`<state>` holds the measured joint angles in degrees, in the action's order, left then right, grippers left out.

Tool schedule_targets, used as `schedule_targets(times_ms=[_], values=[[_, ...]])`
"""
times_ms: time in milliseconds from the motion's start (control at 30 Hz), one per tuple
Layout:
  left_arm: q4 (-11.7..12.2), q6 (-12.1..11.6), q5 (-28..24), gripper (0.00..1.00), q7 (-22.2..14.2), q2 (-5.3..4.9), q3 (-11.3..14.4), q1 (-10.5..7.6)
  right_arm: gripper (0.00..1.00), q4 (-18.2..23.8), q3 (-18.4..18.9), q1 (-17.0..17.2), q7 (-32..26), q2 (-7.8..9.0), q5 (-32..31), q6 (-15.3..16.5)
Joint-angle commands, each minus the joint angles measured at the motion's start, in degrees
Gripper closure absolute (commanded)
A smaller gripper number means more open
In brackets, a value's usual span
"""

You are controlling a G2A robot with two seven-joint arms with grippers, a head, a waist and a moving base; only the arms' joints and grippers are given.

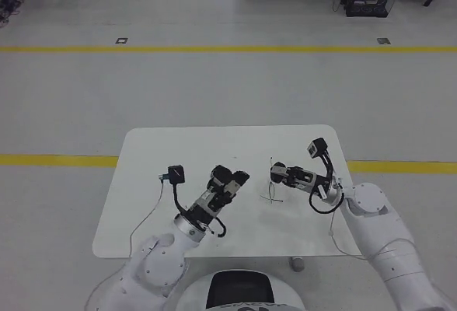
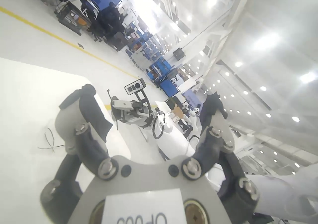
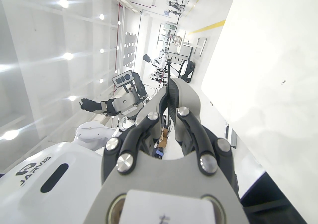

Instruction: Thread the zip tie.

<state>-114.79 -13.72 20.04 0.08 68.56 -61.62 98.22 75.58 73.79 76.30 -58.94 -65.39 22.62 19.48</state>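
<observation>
Your right gripper [image 3: 170, 91] is clamped on the black zip tie [image 3: 168, 73]. The tie's head pokes out past the fingertips, above the white table [image 1: 213, 148]. Your left gripper [image 2: 149, 97] hangs near it over the table, fingers spread wide apart. A loose tangle of thin strands [image 1: 271, 194] lies on the table between the two.

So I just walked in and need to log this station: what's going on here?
The robot is set up to thread a zip tie. Its right gripper is shut on the zip tie and holds it above the white table. The left gripper is open and empty, facing it across a gap. A few thin dark strands lie on the table. The tie looks straight, not yet looped.
</observation>
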Motion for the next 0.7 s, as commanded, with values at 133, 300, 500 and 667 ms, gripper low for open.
schedule_targets(times_ms=[133, 300, 500, 667], values=[[0.1, 0.1, 0.2, 0.00, -0.1, -0.02, -0.1, -0.05, 1.00, 0.0, 0.0, 0.0, 0.0, 0.00, 0.0, 0.0], [0.6, 0.5, 13.2, 0.00, -1.1, -0.60, -0.2, -0.16, 1.00, 1.0, -0.6, 0.1, 1.9, -0.04, -0.7, -1.0], [0.1, 5.7, 38.6, 0.00, -1.8, -1.10, 3.0, -0.57, 1.00, 0.6, -1.0, -0.2, 2.2, -0.04, 0.0, -1.8], [0.2, 6.6, 39.5, 0.00, -0.6, -0.97, 4.0, -0.35, 1.00, 0.6, -1.1, -0.3, 2.2, -0.03, 0.1, -1.8]])
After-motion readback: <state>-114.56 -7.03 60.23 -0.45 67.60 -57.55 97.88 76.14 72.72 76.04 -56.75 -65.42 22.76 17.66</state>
